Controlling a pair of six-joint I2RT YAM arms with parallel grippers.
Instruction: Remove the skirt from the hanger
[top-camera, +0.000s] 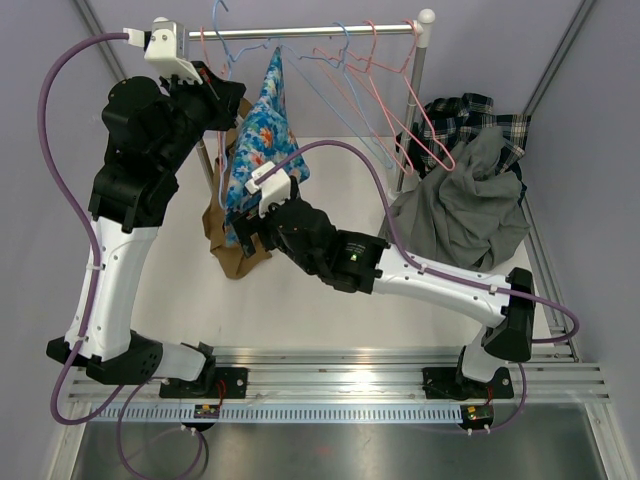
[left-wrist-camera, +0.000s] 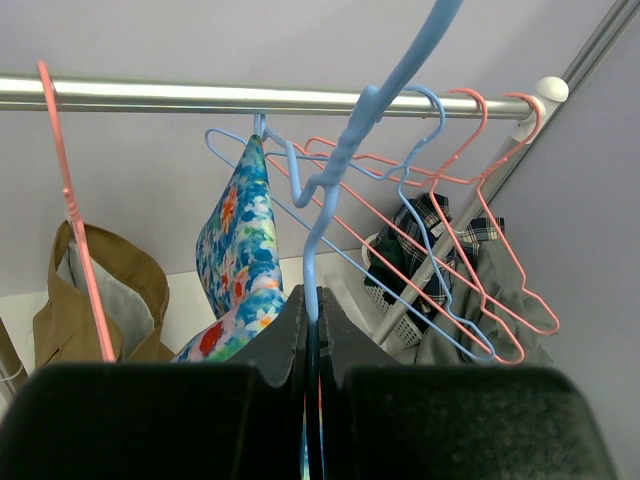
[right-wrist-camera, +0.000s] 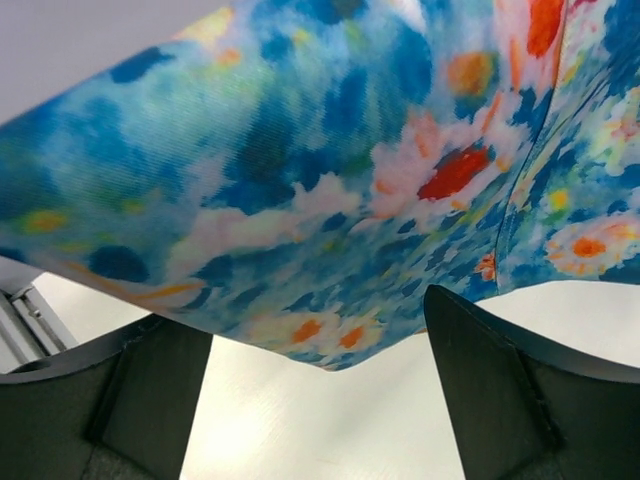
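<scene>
Rail: a metal bar (top-camera: 320, 31) runs across the far side of the table (top-camera: 300, 310), and everything hanging is on it.
Basket: a white mesh basket (left-wrist-camera: 392, 325) stands at the rail's right post. It holds a heaped grey garment (top-camera: 465, 205) with a dark plaid one (top-camera: 470, 118) behind it, both spilling over the rim.
Skirt: the floral skirt (top-camera: 262, 140), blue with red and white flowers, hangs near the left end of the rail. It is bunched narrow at the top and widens towards the hem.
How it will handle: it looks light, thin and floppy, so I'd expect it to fold and slide rather than hold any shape. The free hem looks like the easy place to pinch; a pull from there should drag it down off the wire.
Brown garment: it (top-camera: 225, 245) hangs just behind and left of the skirt, close enough to get caught up.
Pink hangers: several bare ones (top-camera: 425, 130) are crowded at the right end.
Blue hanger: a thin wire (left-wrist-camera: 335, 170); I can't tell whether it is the one carrying the skirt.
Left gripper: it (left-wrist-camera: 312, 305) is up by the rail, pinched tight on the blue hanger's wire.
Right gripper: it (right-wrist-camera: 320, 340) is low at the hem, its jaws spread wide, with the cloth just above the gap and nothing pinched yet.
</scene>
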